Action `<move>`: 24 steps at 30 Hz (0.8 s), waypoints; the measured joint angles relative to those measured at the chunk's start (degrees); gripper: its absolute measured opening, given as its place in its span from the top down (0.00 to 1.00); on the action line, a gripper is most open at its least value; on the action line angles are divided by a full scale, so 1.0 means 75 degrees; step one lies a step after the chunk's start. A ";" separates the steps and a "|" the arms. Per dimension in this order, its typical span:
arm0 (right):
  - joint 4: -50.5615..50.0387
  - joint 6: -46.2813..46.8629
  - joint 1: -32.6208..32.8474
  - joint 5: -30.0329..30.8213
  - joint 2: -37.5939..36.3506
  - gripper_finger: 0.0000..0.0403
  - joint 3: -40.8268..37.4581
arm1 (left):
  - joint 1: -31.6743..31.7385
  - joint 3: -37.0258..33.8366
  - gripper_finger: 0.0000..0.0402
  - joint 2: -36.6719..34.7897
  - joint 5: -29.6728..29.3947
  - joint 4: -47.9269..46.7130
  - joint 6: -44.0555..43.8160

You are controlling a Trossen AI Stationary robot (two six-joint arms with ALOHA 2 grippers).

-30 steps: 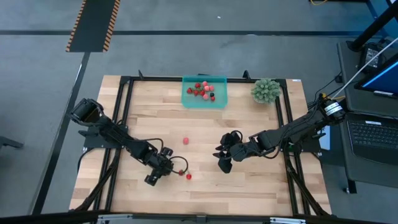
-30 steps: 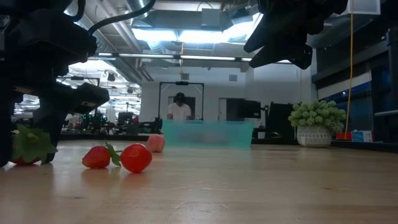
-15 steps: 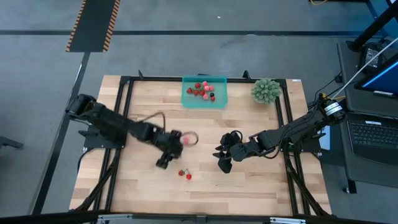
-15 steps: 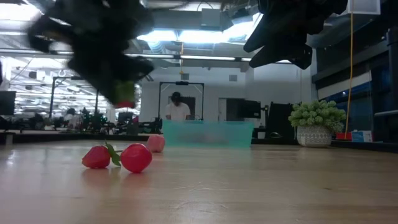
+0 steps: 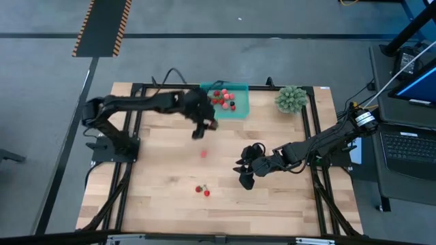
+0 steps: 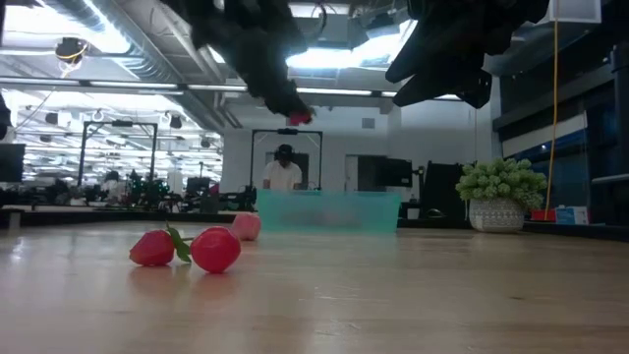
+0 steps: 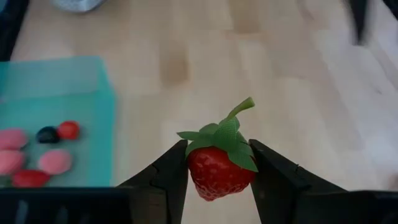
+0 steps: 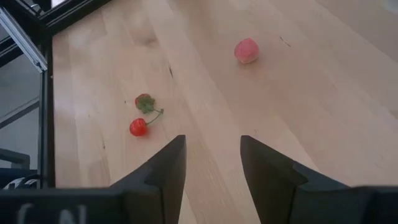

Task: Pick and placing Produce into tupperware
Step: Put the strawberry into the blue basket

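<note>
Inside the teal tupperware (image 5: pixel 240 111) lie red and pink berries (image 5: pixel 223 99) plus a dark one, while beside it the left gripper (image 7: pixel 217 171) pinches a strawberry (image 7: pixel 219 169).

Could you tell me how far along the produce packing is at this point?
Done: several berries already lie in the tupperware. In hand: the left gripper is shut on a strawberry, beside the container's edge. Left: a pink piece and two red pieces remain on the table. The right gripper hangs open and empty.
</note>
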 joint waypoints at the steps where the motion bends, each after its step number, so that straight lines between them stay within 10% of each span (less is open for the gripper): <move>1: -0.0003 -0.0005 0.0000 0.0000 0.0000 0.62 0.0000 | 0.0212 0.0179 0.66 0.0189 0.0145 -0.0019 -0.0003; 24: -0.0068 0.0030 0.0000 0.0000 0.0000 0.62 0.0000 | 0.2777 0.2952 0.65 0.3738 0.0090 -0.1881 -0.0207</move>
